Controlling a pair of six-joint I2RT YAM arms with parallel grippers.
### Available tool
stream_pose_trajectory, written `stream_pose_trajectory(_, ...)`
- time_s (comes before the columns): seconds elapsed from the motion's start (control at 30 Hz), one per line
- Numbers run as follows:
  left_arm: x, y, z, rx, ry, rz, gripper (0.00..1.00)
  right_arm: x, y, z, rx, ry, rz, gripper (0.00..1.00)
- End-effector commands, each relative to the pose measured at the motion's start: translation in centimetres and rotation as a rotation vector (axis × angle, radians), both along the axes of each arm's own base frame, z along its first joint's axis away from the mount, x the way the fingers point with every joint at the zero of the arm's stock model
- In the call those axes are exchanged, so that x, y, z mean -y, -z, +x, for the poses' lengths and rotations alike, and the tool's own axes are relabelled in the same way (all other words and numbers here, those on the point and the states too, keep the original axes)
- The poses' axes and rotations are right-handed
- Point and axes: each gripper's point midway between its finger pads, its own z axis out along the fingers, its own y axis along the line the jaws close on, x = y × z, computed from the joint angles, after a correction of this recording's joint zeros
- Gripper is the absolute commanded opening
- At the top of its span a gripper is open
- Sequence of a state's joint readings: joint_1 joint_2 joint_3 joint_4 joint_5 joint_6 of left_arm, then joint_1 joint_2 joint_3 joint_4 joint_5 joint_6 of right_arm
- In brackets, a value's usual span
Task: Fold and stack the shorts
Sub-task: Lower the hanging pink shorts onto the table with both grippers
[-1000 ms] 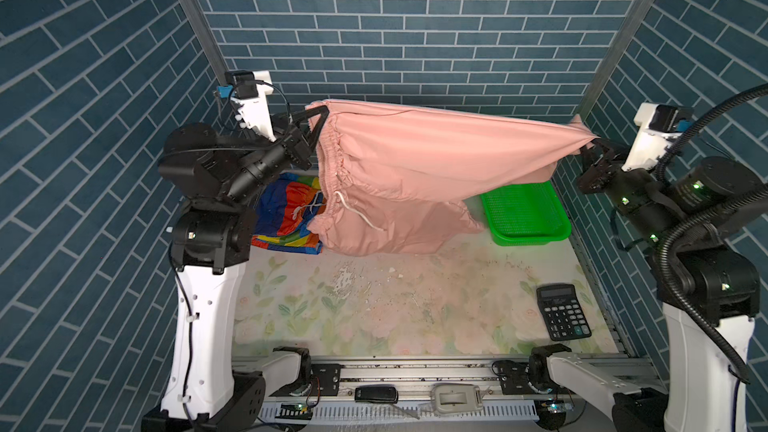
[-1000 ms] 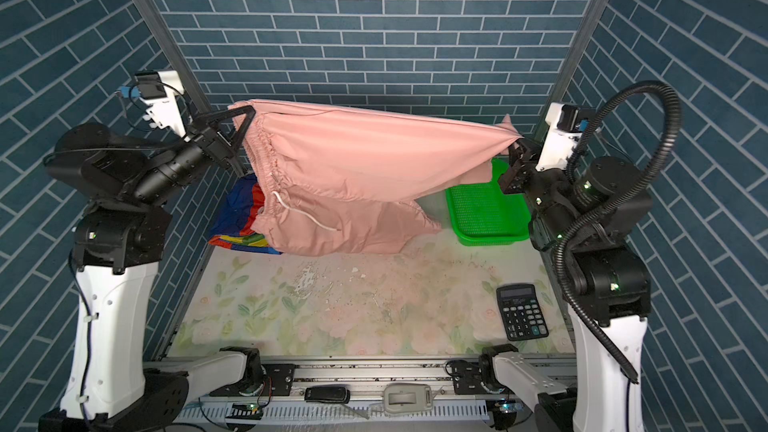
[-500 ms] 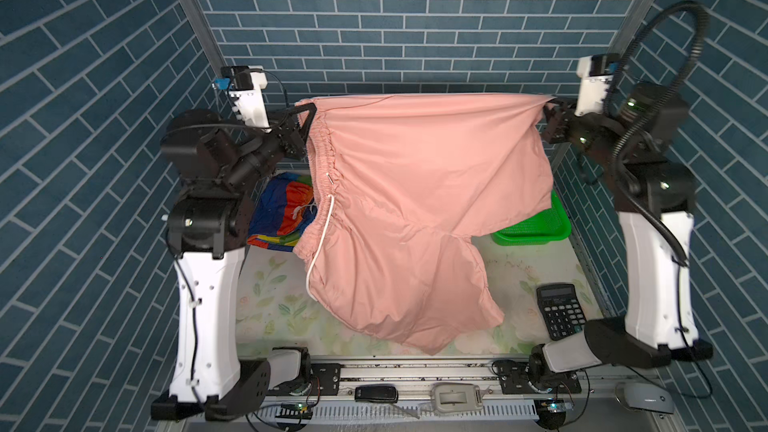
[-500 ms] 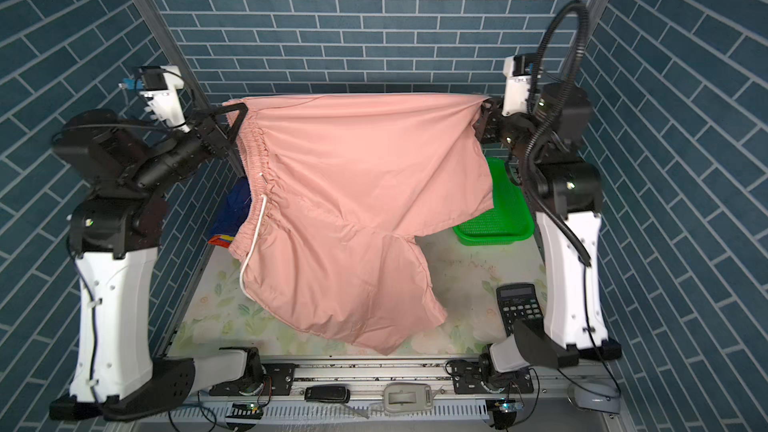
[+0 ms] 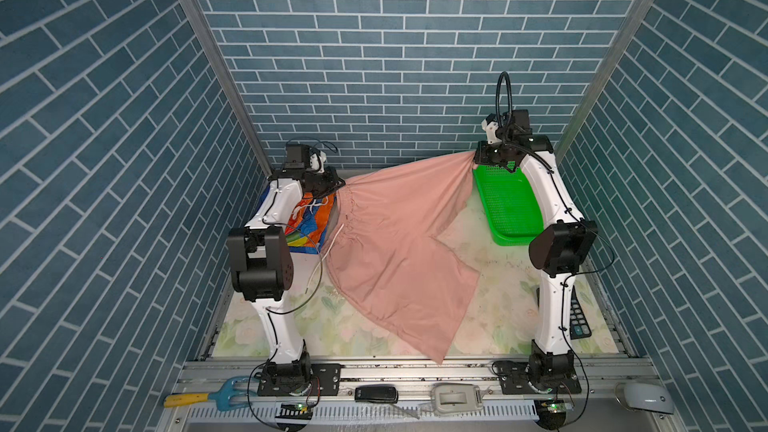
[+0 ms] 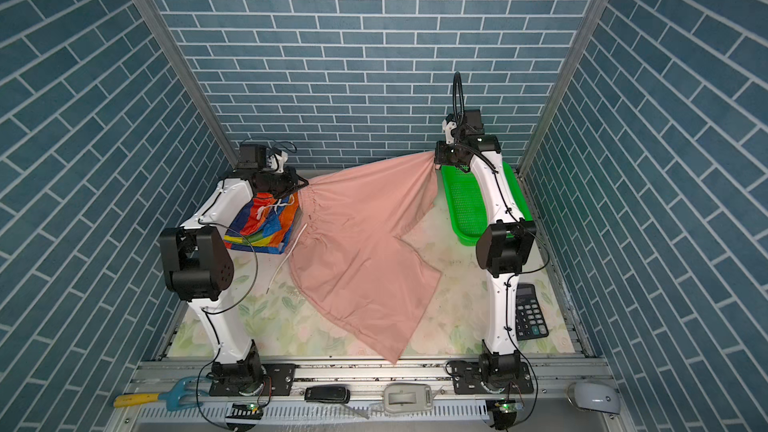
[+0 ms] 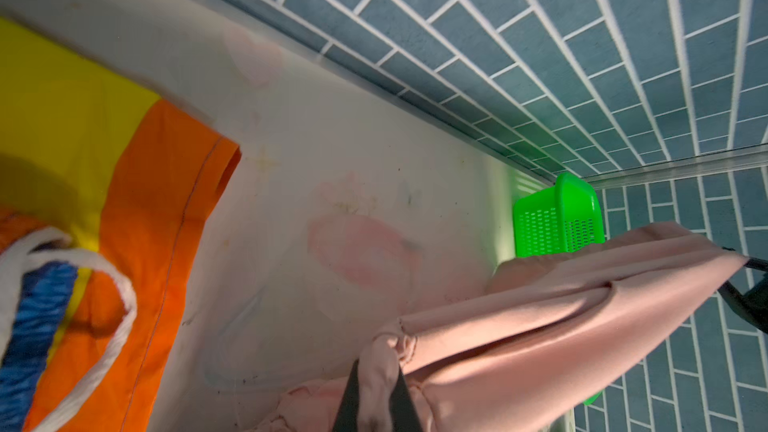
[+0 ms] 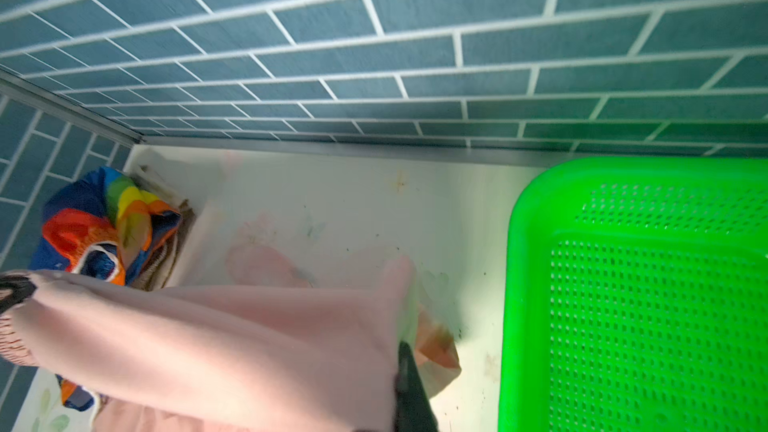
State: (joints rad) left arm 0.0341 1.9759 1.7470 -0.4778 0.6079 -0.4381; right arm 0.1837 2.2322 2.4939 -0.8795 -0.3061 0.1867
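Note:
In both top views the dusty pink shorts [image 5: 395, 251] [image 6: 357, 255] stretch between my two grippers at the back of the table. Their legs lie spread on the floral mat, reaching the front edge. My left gripper [image 5: 338, 189] [image 7: 376, 380] is shut on the gathered waistband corner. My right gripper [image 5: 476, 156] [image 8: 399, 367] is shut on the opposite corner, next to the basket; only one dark finger [image 8: 411, 384] shows past the cloth. The rainbow-striped shorts [image 5: 309, 224] [image 6: 266, 224] [image 8: 104, 222] lie folded at the back left under my left arm. A tan ribbed edge [image 8: 160, 261] peeks out beneath them.
A green mesh basket [image 5: 509, 205] [image 8: 644, 284] stands at the back right under my right arm. A black calculator [image 6: 530, 311] lies at the front right. On the front rail lie a yellow-handled blue tool [image 5: 208, 396], a black fob [image 5: 376, 393] and a grey device [image 5: 455, 398].
Both arms have dropped from holding the pink shorts high to low at the table's back. The shorts, hanging free before, now lie draped over the mat.

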Motion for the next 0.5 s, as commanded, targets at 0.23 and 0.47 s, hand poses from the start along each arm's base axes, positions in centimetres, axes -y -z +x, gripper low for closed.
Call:
stream_pose_trajectory(0.23,-3.2,-1.5,5.4,0.101,-0.076,0.075,0.08,4.5,-4.9,-7.3,0.057,0.125,0.059,0.00)
stream_pose_trajectory(0.47,-2.7,1.6,3.0,0.086,-0.095,0.017,0.13,1.9,4.5,-17.0,-0.109,0.072,0.081,0.00)
